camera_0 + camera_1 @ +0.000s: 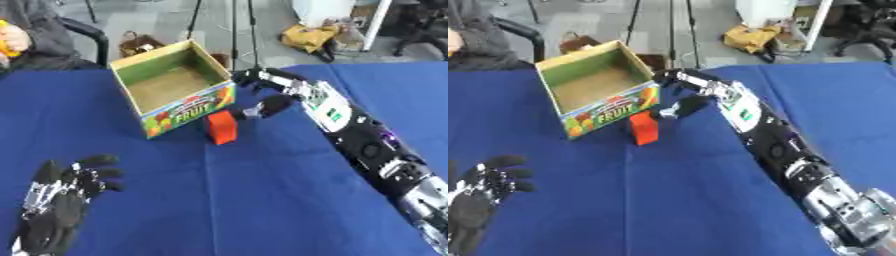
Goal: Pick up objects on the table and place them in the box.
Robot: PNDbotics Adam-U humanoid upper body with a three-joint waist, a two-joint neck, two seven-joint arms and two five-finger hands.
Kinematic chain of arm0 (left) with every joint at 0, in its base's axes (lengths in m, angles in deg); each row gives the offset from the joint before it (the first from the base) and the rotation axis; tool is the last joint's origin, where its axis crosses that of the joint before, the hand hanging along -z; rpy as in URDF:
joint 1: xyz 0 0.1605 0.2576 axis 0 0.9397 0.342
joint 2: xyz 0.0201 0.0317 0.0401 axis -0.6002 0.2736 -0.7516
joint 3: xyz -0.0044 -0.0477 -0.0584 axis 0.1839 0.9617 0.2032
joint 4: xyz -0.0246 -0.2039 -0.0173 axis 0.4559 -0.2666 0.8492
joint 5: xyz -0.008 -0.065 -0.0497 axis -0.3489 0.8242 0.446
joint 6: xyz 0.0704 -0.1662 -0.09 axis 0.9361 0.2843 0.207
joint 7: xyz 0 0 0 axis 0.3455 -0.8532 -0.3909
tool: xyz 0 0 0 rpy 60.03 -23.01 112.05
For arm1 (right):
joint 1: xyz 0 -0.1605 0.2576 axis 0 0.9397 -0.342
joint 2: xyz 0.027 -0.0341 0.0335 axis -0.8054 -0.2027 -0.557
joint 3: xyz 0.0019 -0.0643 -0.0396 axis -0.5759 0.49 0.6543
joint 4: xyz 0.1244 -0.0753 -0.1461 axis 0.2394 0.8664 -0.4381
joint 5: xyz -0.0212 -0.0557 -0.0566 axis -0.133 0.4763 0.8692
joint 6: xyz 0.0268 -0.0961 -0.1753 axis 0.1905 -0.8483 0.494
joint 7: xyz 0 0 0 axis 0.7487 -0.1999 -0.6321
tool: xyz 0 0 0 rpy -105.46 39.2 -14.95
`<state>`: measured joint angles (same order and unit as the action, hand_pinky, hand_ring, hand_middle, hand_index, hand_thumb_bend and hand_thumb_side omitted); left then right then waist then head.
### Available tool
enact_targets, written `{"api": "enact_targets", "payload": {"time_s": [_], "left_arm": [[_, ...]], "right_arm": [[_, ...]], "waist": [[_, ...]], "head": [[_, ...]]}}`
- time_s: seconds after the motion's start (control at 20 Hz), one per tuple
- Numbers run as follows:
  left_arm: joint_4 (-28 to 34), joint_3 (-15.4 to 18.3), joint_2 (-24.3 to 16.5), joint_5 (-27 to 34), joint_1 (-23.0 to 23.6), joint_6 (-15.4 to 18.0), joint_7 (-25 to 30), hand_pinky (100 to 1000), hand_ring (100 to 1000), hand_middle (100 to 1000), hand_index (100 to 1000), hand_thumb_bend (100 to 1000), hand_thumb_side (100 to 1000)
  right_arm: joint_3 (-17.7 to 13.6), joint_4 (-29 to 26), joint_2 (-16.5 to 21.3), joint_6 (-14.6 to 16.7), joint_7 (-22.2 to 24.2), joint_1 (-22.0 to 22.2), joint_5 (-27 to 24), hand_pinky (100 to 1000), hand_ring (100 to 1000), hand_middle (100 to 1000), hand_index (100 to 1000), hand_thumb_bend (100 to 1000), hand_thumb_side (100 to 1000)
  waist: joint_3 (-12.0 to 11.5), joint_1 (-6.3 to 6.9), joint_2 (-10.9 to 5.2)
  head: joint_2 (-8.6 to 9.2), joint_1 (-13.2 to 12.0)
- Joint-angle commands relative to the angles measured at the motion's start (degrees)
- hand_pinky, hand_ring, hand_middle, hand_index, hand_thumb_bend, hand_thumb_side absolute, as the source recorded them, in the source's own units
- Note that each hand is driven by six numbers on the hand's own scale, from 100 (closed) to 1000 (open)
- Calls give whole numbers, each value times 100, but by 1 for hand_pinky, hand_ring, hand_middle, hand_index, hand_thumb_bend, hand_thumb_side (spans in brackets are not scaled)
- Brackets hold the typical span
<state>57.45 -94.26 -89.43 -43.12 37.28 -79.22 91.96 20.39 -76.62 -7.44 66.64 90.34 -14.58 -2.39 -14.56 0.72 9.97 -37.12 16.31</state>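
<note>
Left hand (61, 200) idles near, fingers relaxed, holding nothing. Block (221, 127), red, upright on desk (262, 200), just left of right hand (278, 95) fingers (269, 106), which look spread, not yet pinching. Close on block sides, lift clear of box (175, 82) rim beyond.

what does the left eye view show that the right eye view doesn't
Only the left eye view shows the whole left hand, open near the lower left corner, and something orange held by a person at the upper left edge. Only the right eye view shows more of the right arm's silver lower part and more blue table to the right. Both show the open fruit box, the red block standing on the table just in front of it, and the right hand open beside the block.
</note>
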Motion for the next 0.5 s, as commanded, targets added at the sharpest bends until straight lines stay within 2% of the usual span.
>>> {"api": "enact_targets", "payload": {"time_s": [0.05,0.5], "left_arm": [[143,-41,-1,43,-97,4,47,649,728,737,794,402,1000],[152,-70,16,61,-104,-1,108,648,728,737,795,399,1000]], "right_arm": [[-82,10,-23,109,12,-151,367,782,916,891,934,542,412],[-201,169,-374,399,-82,-166,1374,783,907,865,917,505,404]], "waist": [[-11,18,-64],[-29,58,-59]], "head": [[88,35],[118,55]]}}
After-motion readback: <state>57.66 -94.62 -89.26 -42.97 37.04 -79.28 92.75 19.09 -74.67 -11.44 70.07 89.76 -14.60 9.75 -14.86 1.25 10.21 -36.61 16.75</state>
